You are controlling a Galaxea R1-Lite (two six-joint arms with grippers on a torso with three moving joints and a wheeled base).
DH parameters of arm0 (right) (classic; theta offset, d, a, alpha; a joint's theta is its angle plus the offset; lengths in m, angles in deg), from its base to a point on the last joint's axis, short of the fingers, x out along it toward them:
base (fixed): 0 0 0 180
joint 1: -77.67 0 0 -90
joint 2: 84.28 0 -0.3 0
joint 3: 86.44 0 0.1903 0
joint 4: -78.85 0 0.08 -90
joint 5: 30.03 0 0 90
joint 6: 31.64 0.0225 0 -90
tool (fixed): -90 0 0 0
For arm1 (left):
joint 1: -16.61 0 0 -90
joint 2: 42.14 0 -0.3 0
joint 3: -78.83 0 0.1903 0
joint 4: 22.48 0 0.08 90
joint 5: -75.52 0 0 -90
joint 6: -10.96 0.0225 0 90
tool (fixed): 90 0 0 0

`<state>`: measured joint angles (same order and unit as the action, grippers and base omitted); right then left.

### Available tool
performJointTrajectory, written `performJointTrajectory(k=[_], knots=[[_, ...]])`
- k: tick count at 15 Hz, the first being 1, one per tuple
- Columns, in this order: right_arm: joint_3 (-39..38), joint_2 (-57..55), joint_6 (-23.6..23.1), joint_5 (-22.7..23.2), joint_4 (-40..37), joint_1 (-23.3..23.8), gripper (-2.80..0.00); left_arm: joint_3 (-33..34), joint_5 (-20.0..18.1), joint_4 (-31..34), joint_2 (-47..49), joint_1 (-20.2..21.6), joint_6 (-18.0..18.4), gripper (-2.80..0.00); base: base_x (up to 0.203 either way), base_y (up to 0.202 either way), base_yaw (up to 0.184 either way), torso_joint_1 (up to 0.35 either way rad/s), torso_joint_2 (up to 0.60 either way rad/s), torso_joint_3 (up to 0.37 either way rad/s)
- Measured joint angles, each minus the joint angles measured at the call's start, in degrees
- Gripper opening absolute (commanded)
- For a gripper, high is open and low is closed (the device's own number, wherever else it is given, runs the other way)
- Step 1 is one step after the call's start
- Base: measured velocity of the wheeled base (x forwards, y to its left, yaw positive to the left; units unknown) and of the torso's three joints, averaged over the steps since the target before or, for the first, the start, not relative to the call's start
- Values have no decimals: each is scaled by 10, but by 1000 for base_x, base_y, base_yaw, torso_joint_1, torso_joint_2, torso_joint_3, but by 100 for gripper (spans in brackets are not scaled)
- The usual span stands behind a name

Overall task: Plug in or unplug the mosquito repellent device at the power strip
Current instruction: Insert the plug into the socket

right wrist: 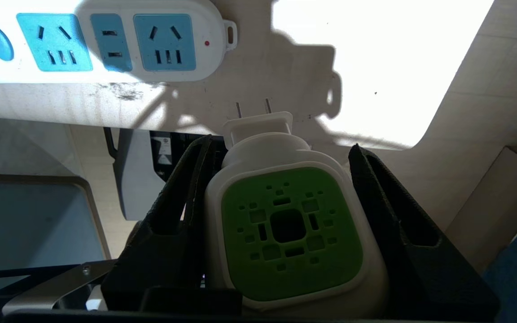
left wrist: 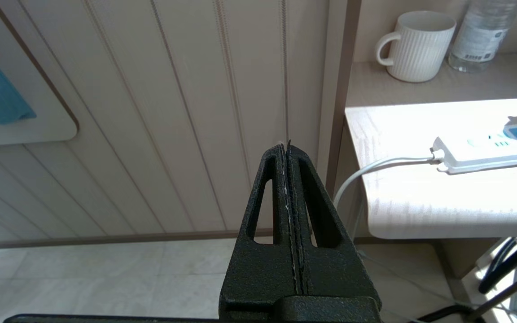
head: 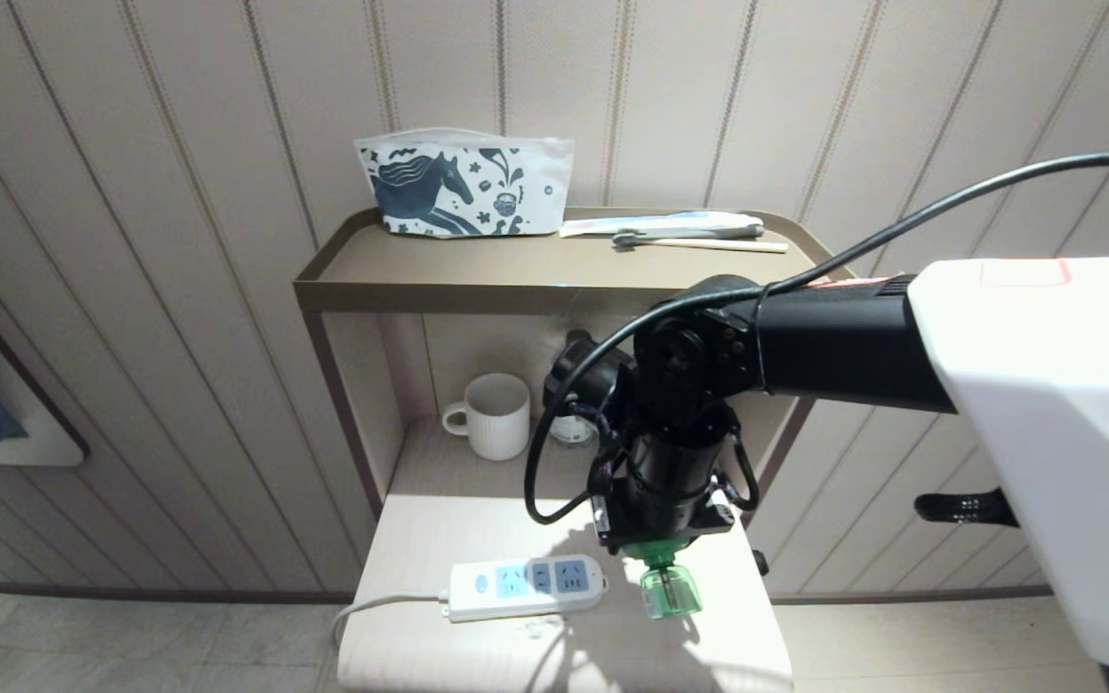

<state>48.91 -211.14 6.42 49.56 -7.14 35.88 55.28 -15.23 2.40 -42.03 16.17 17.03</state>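
Left gripper point(left wrist: 289, 148) parked off the counter's point(head: 516, 654) left edge, fingers pressed together, empty. Power strip point(head: 526, 585) lies flat, sockets free, nothing plugged. Just beside it, our right gripper point(right wrist: 285, 157) grips the mosquito repellent device point(right wrist: 290, 229) between its fingers, prongs clear of the strip. Judging so: grasp done; align and insert left.

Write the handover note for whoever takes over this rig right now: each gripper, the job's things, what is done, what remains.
Right gripper: shut on the mosquito repellent device, held in the air beside the power strip, prongs bare.
Left gripper: shut, empty, parked off the table's side.
Power strip: flat on the table, all sockets free.
Done: device is gripped and not plugged in.
Left: probably line the prongs up with a socket and push in.
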Motion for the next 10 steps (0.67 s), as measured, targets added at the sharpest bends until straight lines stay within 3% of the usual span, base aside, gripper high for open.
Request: performJointTrajectory(k=[3,5,10], knots=[[0,8,-2,-7,-1,4,-280,-16,-3,12,8,0,4,-280,0,0,0,0,0,0],[0,12,-1,-7,-1,5,-280,-65,-6,13,54,-1,-5,-280,0,0,0,0,0,0],[0,29,-5,-8,2,9,-280,-211,-53,-4,358,-4,-63,-280,0,0,0,0,0,0]])
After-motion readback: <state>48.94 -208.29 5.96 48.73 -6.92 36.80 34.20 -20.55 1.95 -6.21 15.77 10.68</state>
